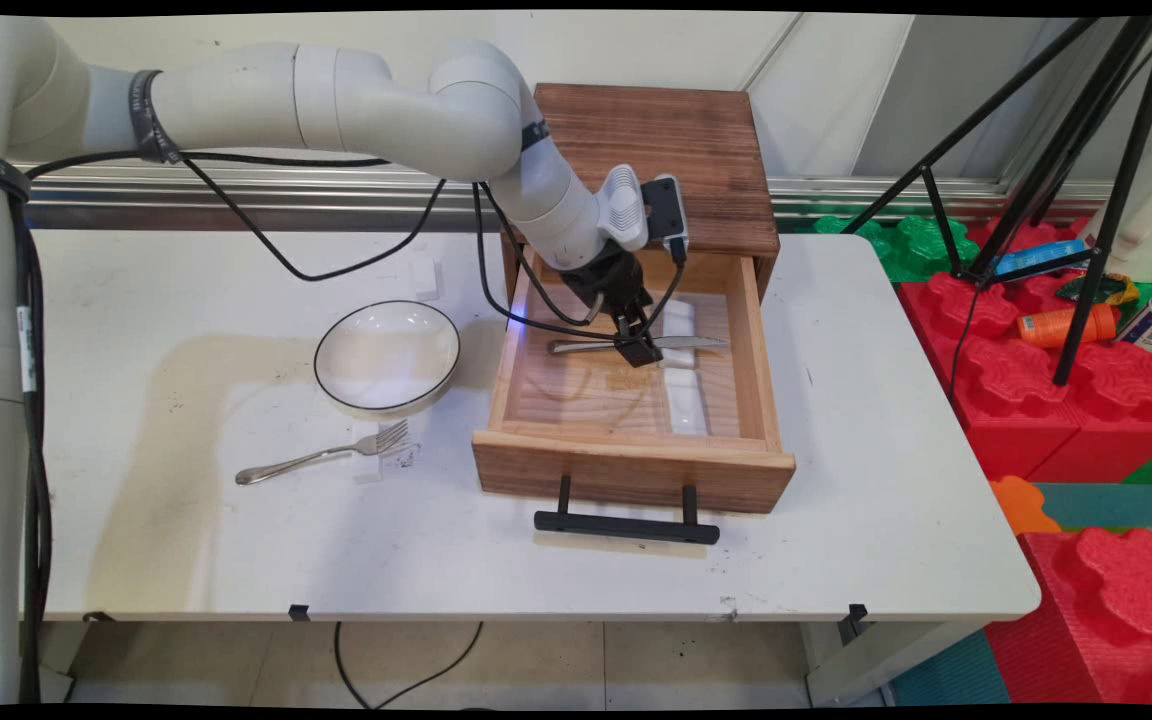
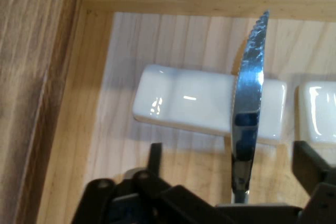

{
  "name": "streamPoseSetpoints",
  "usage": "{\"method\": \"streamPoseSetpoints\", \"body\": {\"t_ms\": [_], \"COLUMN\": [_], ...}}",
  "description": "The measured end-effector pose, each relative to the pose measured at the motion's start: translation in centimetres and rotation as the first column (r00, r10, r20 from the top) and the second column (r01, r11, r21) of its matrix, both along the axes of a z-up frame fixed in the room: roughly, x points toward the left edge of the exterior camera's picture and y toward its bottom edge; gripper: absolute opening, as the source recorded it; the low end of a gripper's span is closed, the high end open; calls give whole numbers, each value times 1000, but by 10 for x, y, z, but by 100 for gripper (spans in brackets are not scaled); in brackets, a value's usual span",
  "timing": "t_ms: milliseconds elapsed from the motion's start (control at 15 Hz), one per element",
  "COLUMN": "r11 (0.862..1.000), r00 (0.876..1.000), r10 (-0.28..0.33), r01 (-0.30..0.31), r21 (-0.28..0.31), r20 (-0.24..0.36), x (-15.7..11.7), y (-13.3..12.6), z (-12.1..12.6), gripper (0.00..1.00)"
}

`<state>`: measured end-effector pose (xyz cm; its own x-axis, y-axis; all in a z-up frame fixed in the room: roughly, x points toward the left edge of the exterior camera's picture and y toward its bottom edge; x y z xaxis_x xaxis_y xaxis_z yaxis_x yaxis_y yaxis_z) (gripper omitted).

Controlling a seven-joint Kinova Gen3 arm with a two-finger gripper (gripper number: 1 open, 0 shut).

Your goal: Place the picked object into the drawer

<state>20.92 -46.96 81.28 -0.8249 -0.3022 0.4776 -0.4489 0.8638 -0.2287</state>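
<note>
My gripper [image 1: 639, 352] is down inside the open wooden drawer [image 1: 626, 470], open, with one finger on each side of a steel knife [image 1: 698, 342]. The knife lies across the drawer, and its serrated blade [image 2: 249, 87] rests on a white ceramic rest [image 2: 184, 100]. That rest [image 1: 681, 318] sits near the drawer's back. A second white rest [image 1: 688, 402] lies closer to the drawer's front, and only its edge [image 2: 317, 114] shows in the hand view. The black fingers [image 2: 155, 156] are apart from the knife, whose handle runs under the hand.
The drawer belongs to a small wooden cabinet [image 1: 666, 150] at the table's back. Left of it stand a white bowl [image 1: 386, 355] with a dark rim and a fork [image 1: 326, 455] propped on a small white rest. A black tripod [image 1: 1086, 200] and red foam blocks [image 1: 1086, 400] stand off the table's right edge.
</note>
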Motion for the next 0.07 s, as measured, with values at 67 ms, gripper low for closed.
{"method": "streamPoseSetpoints", "body": {"t_ms": [67], "r11": [1000], "r00": [1000], "r10": [1], "r01": [-1], "r21": [-3], "r20": [0], "x": [0], "y": [1], "z": [1], "gripper": [100]}}
